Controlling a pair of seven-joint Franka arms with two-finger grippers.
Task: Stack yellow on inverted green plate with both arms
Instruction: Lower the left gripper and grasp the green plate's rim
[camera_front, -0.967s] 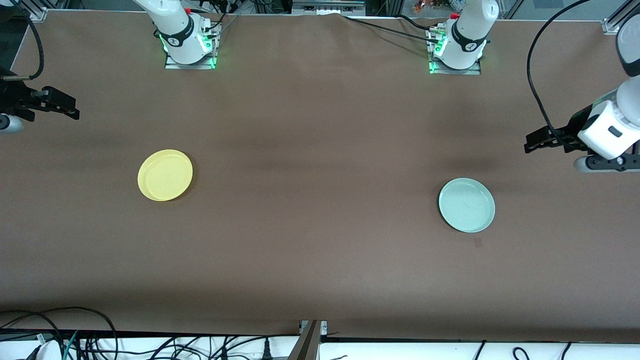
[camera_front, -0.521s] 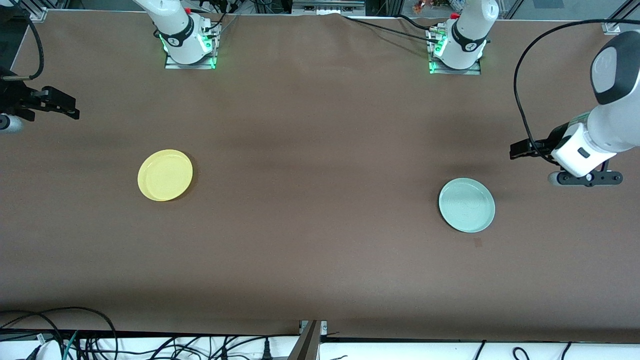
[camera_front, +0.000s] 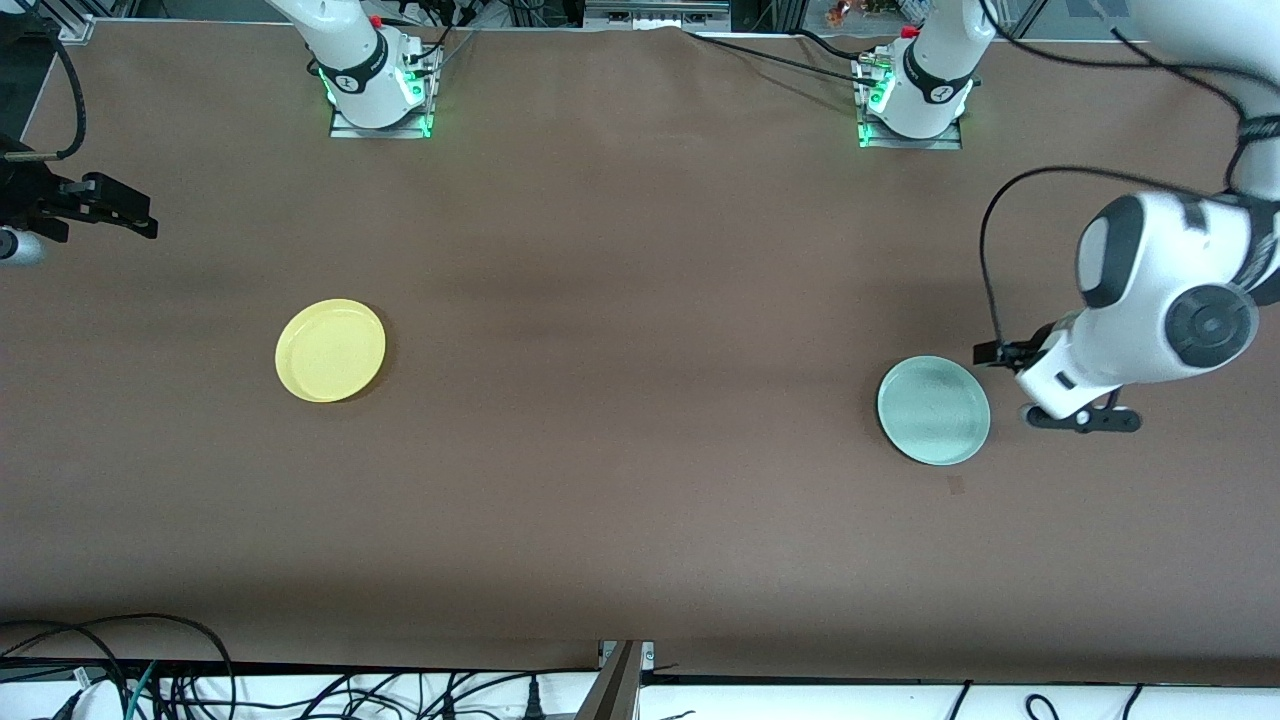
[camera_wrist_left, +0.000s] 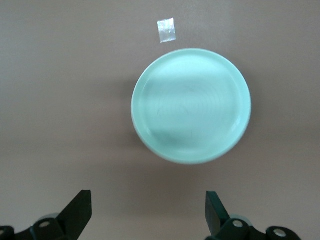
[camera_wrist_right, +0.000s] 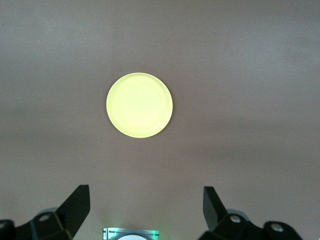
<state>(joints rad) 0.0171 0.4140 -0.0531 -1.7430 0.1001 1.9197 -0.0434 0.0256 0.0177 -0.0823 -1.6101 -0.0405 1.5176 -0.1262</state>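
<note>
Here the green plate (camera_front: 933, 410) lies just beside the open left hand (camera_front: 990, 352).

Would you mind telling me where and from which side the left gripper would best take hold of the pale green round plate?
Probably the raised rim at the edge toward the left arm's end of the table. The pale green round plate lies flat, right side up on the brown table, so only its thin rim offers a pinch. The open left gripper hangs beside that edge; the fingers would straddle the rim.
</note>
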